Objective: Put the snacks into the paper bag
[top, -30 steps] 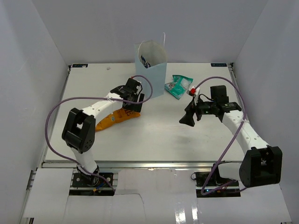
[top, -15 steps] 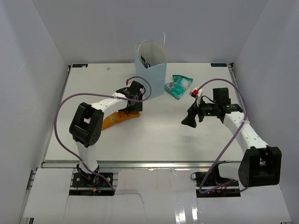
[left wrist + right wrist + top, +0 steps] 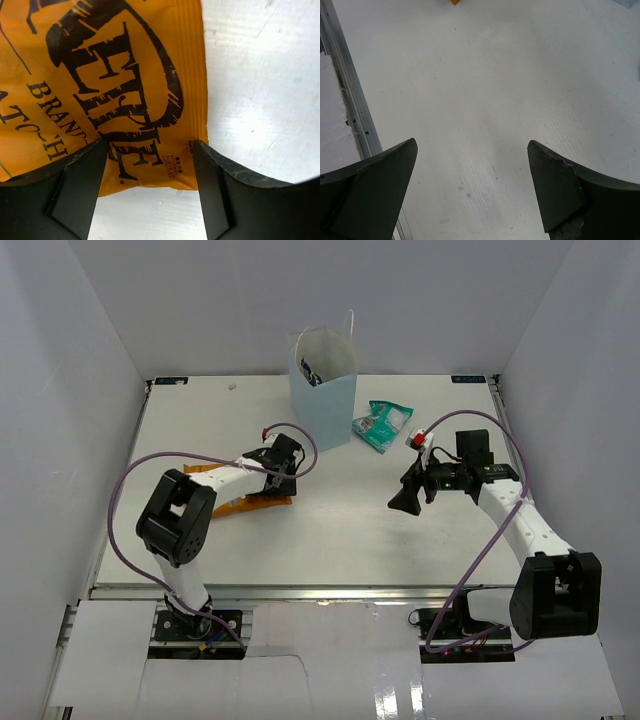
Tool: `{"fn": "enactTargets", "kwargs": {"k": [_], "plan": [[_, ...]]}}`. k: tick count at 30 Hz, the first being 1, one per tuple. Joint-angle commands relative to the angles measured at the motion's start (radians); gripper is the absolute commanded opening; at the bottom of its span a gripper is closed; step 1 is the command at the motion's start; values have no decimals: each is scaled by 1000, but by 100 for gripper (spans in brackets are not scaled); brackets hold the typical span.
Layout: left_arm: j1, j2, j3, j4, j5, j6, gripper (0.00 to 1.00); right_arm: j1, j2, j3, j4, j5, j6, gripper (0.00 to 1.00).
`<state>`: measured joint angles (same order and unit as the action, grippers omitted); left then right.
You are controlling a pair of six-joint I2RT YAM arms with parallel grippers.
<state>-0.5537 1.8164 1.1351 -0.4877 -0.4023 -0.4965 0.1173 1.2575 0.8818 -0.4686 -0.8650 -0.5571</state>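
Observation:
The pale blue paper bag [image 3: 325, 400] stands upright at the back centre, with dark packets [image 3: 312, 373] showing inside it. An orange chip bag [image 3: 115, 75] lies flat on the table left of centre [image 3: 238, 505]. My left gripper [image 3: 150, 145] is down over its right end [image 3: 276, 480], open, with one finger on each side of the bag's corner. The right finger's tip sits at the bag's edge. A teal pouch [image 3: 383, 427] lies to the right of the paper bag. My right gripper [image 3: 403, 500] hangs open above bare table [image 3: 472, 150], holding nothing.
White walls close in the table on three sides. A metal rail [image 3: 350, 100] runs along the table's near edge. The purple cables [image 3: 120, 490] loop out from both arms. The tabletop between the two grippers is bare white [image 3: 330, 510].
My left gripper has come toward the near-left and lowered onto the orange chip bag's end, its jaws narrowing a little. The right arm has hardly moved.

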Motion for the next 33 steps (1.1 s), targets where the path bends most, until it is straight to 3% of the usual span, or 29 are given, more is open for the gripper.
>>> {"fn": "enactTargets", "kwargs": {"k": [1, 9, 18, 24, 33], "plan": [[-5, -77, -82, -28, 62, 10, 79, -7, -29, -18, 16, -31, 3, 97], [-5, -259, -225, 40, 206, 24, 80, -7, -59, -24, 15, -34, 29, 98], [-5, -471, -149, 11, 232, 61, 98, -7, -98, -61, 2, -29, 29, 98], [-5, -462, -100, 8, 257, 64, 98, -7, -96, -50, 1, -23, 36, 98], [-126, -298, 23, -54, -45, 50, 98, -7, -104, -56, -1, 1, 48, 97]]}}
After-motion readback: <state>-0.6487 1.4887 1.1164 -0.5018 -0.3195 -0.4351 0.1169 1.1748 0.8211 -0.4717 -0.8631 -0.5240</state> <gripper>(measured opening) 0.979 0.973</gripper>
